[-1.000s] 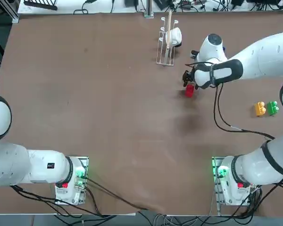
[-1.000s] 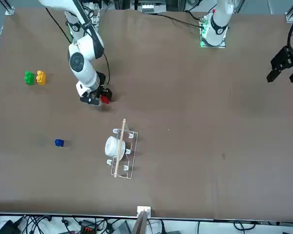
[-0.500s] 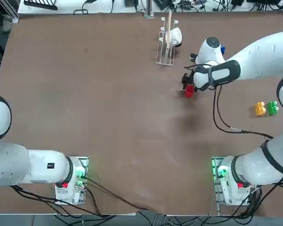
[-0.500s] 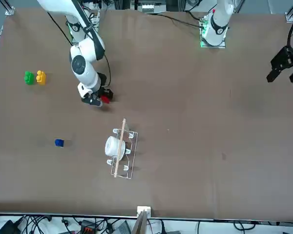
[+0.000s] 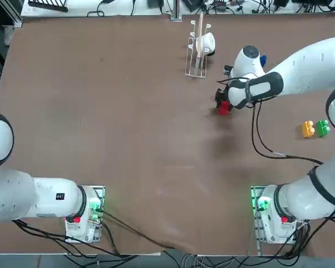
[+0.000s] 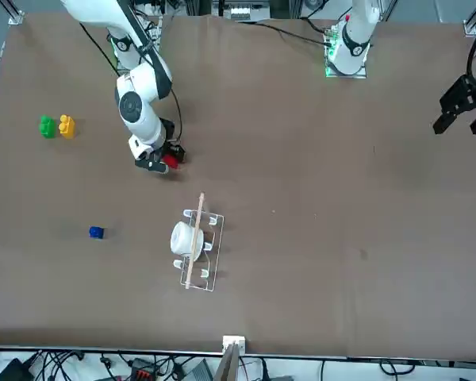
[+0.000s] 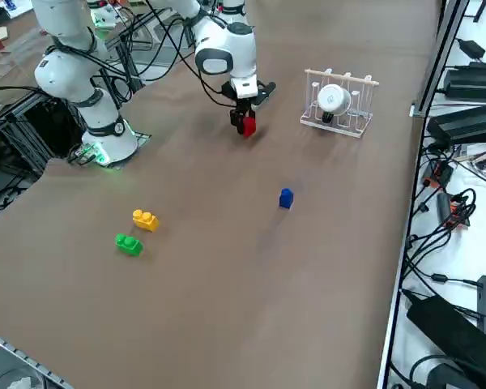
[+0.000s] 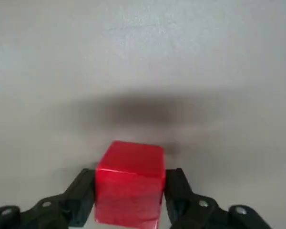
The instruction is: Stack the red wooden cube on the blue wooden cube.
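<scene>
1. Where the two fingers (image 8: 179,193) of my right gripper (image 8: 130,186) meet the load, they stand only as far apart as the cube is wide, one against each of two opposite sides. State: grasping the red wooden cube (image 8: 128,202).
2. Load position: the red cube sits between my fingertips, part of it projecting past them. It has no long axis to align; match its flat faces to those of the cube below. I cannot tell whether its underside touches the table (image 7: 227,300).
3. Target position: the blue wooden cube (image 7: 286,198) stands apart from my grip, on the table, farther out from my base and to my right. Required travel, in my judgement: lift clear, then carry diagonally outward and rightward. My right gripper is the nearer one to both cubes.
4. Placement caution: the blue cube looks the smaller, so an off-centre release could tip the stack.
5. Farther off: the orange block (image 7: 146,220) and green block (image 7: 129,245) lie to my right, nearer my base than the grip. The outward path should avoid them.
</scene>
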`<action>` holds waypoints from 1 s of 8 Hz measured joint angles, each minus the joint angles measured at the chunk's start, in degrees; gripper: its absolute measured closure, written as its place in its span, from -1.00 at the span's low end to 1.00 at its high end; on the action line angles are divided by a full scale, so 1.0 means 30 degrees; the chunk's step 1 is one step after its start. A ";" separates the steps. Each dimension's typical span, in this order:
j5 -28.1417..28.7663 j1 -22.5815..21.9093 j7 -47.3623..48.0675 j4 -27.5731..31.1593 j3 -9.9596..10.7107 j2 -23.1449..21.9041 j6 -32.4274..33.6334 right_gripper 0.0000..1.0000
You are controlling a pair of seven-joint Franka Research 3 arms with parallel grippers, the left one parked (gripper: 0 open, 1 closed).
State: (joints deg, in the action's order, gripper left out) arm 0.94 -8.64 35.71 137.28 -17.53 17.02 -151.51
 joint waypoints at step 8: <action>-0.0317 0.2242 -0.7656 -0.3678 0.0753 -0.2423 0.4373 -0.42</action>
State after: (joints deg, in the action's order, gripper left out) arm -0.01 -1.91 12.74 126.25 -15.27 9.75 -138.39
